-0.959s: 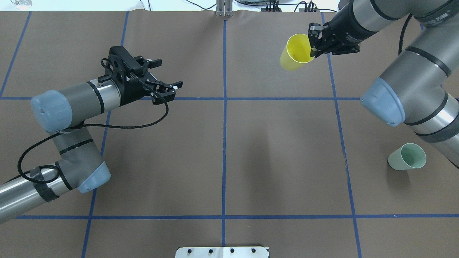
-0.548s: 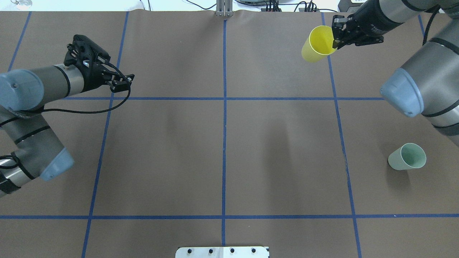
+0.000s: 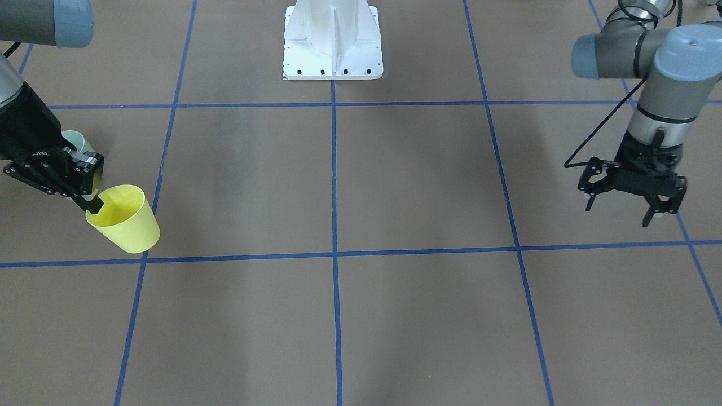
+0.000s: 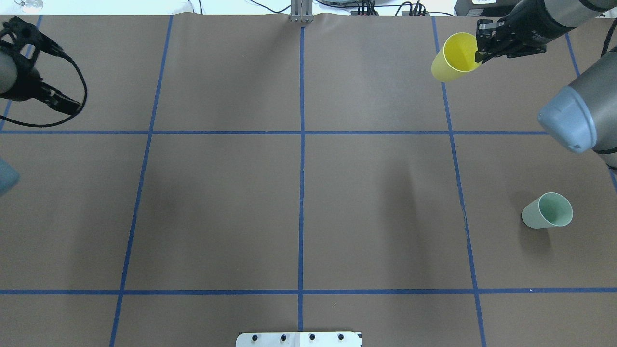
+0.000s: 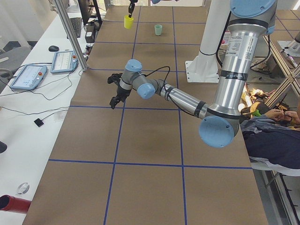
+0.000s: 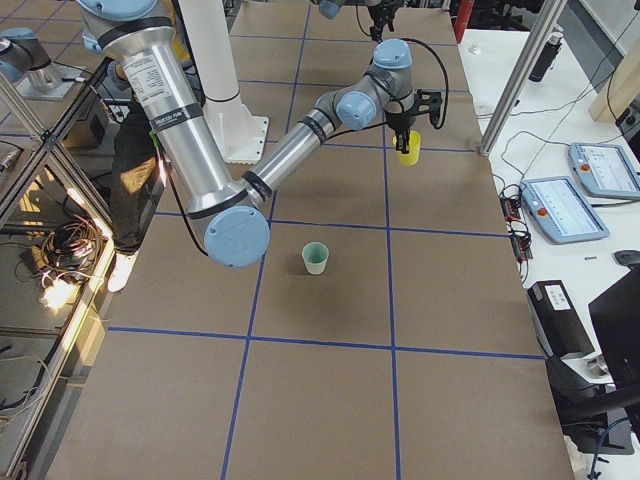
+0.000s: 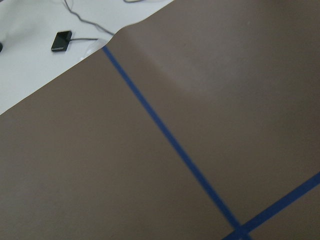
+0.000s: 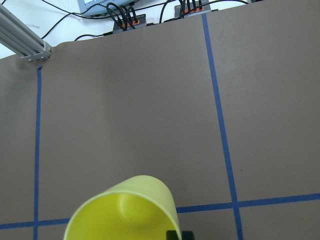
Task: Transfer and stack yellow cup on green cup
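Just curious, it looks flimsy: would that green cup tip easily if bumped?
The green cup looks thin, light and empty, standing on its narrower base, so a bump might topple it. Tipped, its taper would likely roll it in a curve.

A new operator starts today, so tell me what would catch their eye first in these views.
The bright yellow cup stands out first, pinched at its rim by the right gripper over the far right part of the brown table. Next is the pale green cup, standing upright and alone on the same side, nearer the robot. The left gripper hangs open and empty far off on the left.
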Motion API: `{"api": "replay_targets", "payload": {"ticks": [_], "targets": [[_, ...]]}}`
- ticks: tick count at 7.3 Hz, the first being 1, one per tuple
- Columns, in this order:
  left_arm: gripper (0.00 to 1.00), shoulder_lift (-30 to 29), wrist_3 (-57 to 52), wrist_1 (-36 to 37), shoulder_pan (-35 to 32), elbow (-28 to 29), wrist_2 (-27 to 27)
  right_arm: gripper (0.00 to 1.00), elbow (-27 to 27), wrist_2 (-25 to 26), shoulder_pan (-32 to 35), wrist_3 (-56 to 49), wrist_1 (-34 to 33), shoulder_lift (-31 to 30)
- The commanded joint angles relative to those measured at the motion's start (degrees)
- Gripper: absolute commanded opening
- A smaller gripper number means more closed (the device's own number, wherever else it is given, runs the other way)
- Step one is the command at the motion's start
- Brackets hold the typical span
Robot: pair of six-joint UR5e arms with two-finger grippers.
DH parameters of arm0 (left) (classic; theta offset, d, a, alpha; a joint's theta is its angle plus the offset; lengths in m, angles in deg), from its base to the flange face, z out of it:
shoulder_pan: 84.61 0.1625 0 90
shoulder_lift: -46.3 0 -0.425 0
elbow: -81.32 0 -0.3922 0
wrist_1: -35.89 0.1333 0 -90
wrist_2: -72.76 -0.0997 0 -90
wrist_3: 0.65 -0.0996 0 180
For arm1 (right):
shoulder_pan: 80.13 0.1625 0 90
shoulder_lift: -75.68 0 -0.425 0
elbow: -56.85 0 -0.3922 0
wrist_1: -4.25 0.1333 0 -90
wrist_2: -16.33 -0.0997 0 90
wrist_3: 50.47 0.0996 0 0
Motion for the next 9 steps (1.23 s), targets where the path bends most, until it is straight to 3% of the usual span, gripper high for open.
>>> {"api": "replay_targets", "payload": {"ticks": [1, 2, 5, 8, 9], "targets": [[1.00, 0.18, -2.41, 20.10, -14.50, -1.40, 13.33, 0.00, 1.61, -2.31, 2.11, -4.27, -0.08, -3.40], [1.00, 1.58, -5.38, 20.41, -17.52, -1.92, 16.18, 0.00, 3.10, -4.59, 4.21, -6.55, 0.01, -6.03], [1.00, 7.64, -19.33, 19.80, -21.67, -0.08, 16.56, 0.00, 8.81, -7.95, 7.21, -18.12, 0.62, -18.75], [1.00, 8.01, -19.38, 19.80, -21.68, -0.26, 16.56, 0.00, 13.83, -7.86, 7.48, -25.11, 1.06, -33.62], [1.00, 8.01, -19.38, 19.80, -21.68, -0.26, 16.56, 0.00, 13.58, -8.12, 7.22, -26.68, 4.02, -37.23]]}}
